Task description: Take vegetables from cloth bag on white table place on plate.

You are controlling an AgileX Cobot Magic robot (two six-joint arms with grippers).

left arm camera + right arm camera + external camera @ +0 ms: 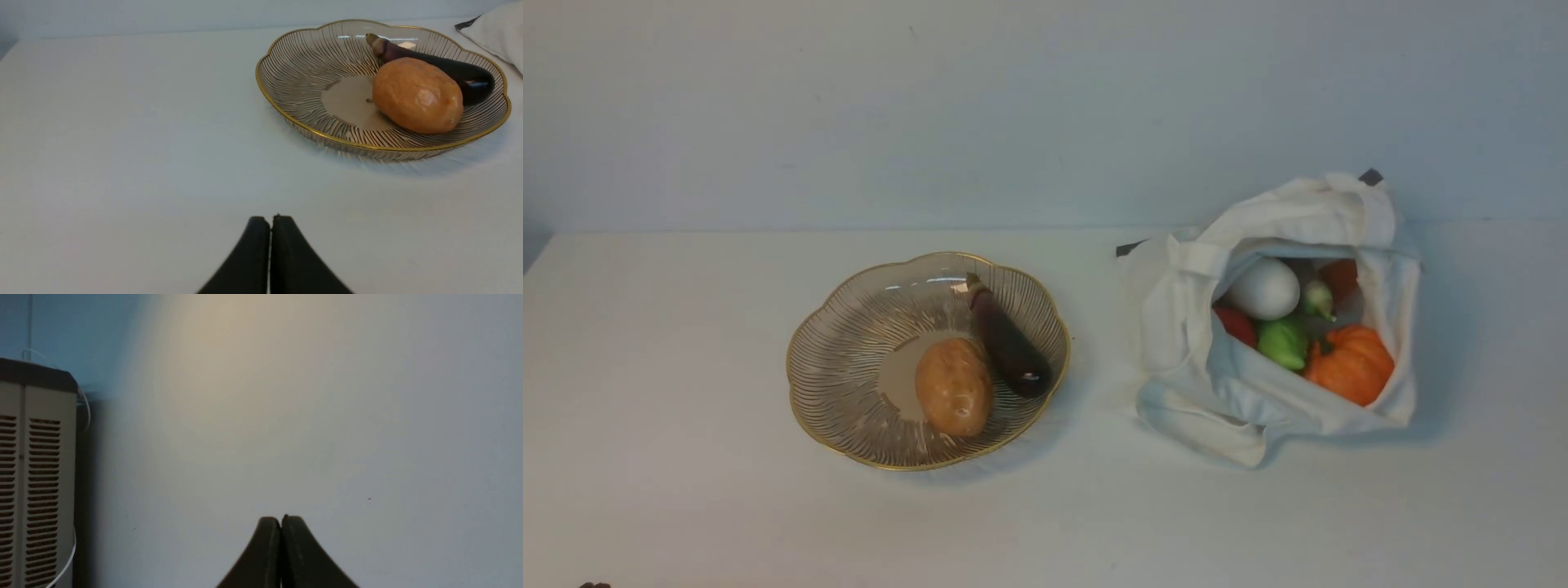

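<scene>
The plate [849, 384] sits left of centre on the white table [686, 490]. In it lie a tan potato [953, 386] and a dark purple eggplant [1009, 347]. The cloth bag [1184, 327] lies open at the right, holding a white egg-shaped one [1264, 288], a red one [1236, 324], a green pepper [1284, 341] and an orange pumpkin [1349, 363]. My left gripper [270, 222] is shut and empty, low over the table, well short of the plate [294, 73], potato [416, 96] and eggplant [449, 71]. My right gripper [281, 522] is shut and empty, facing a bare wall.
A beige vented cabinet [32, 477] with a white cable stands at the side in the right wrist view. A corner of the bag [496, 30] shows beyond the plate in the left wrist view. Neither gripper shows in the front view.
</scene>
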